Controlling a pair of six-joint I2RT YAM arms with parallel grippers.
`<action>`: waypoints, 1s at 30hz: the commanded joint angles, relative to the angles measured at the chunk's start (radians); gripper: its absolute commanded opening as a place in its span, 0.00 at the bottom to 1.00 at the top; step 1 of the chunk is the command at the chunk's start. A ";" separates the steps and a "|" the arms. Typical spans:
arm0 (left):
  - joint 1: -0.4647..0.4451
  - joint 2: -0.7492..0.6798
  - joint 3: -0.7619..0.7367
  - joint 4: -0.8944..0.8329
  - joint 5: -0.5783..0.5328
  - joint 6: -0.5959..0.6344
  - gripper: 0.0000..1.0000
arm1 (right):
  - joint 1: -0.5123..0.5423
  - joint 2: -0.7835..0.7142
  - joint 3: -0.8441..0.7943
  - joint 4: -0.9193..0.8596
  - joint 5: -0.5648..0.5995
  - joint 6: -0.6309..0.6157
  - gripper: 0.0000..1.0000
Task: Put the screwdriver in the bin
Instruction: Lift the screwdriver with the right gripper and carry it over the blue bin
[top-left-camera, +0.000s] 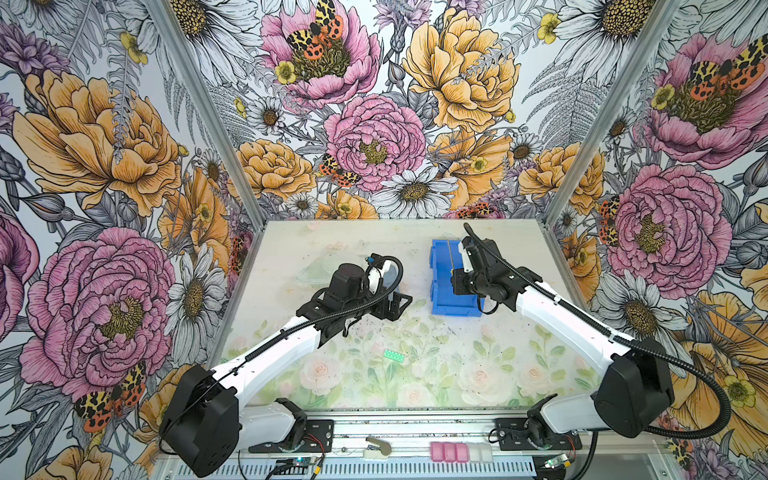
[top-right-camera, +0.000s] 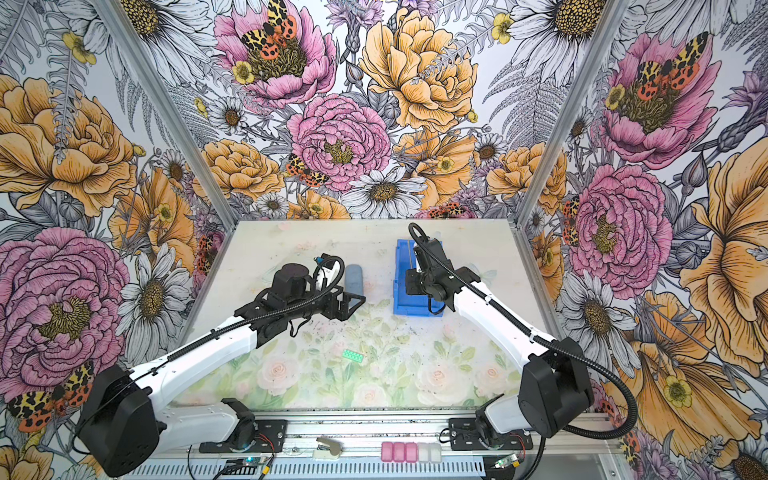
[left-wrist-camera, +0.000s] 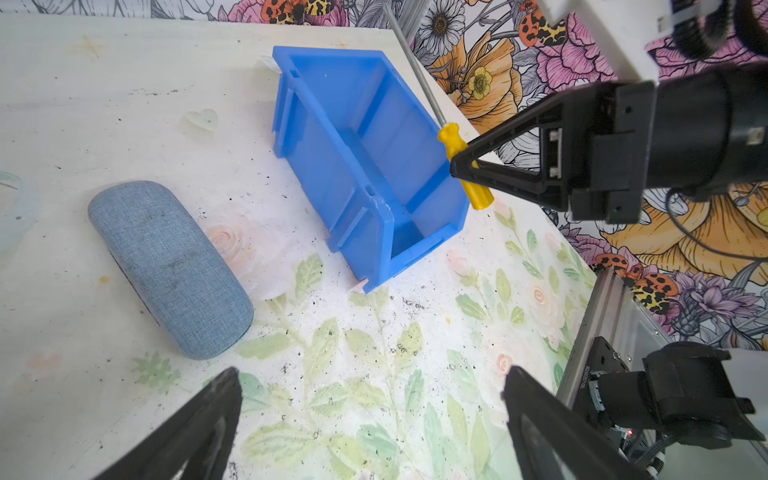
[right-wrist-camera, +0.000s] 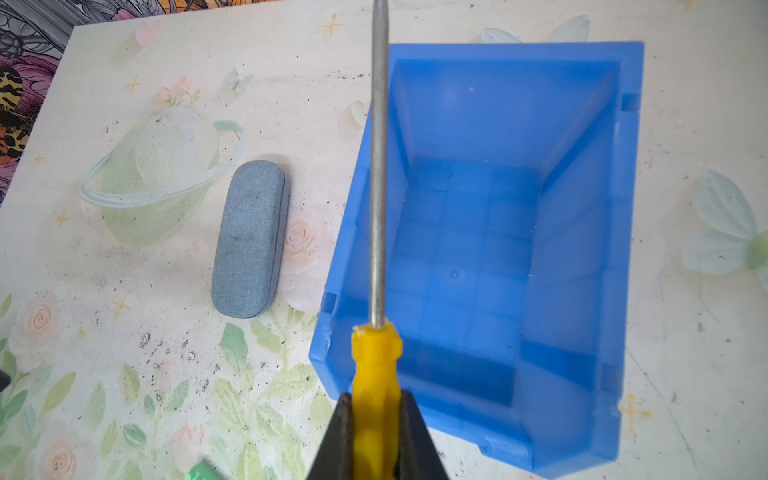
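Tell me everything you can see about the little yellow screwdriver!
The small slim screwdriver has a ridged yellow plastic handle and a thin, straight grey metal shaft. The right gripper is shut on the handle, holding it in the air over the bright blue plastic bin, shaft running above one long wall. Nothing else touches it.

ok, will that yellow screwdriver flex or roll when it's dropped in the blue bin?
Probably rigid: the screwdriver shaft runs straight from the right gripper, no sag. Roundish handle may roll, but the bin walls should stop it.
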 joint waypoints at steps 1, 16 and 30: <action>-0.008 -0.004 0.033 0.021 -0.020 0.011 0.99 | -0.023 0.014 0.027 0.004 0.009 0.001 0.00; -0.022 -0.001 0.032 0.020 -0.040 0.001 0.99 | -0.096 0.074 0.038 0.008 0.006 0.002 0.00; -0.026 -0.009 0.022 0.014 -0.063 0.000 0.99 | -0.112 0.203 0.034 0.084 -0.004 0.005 0.00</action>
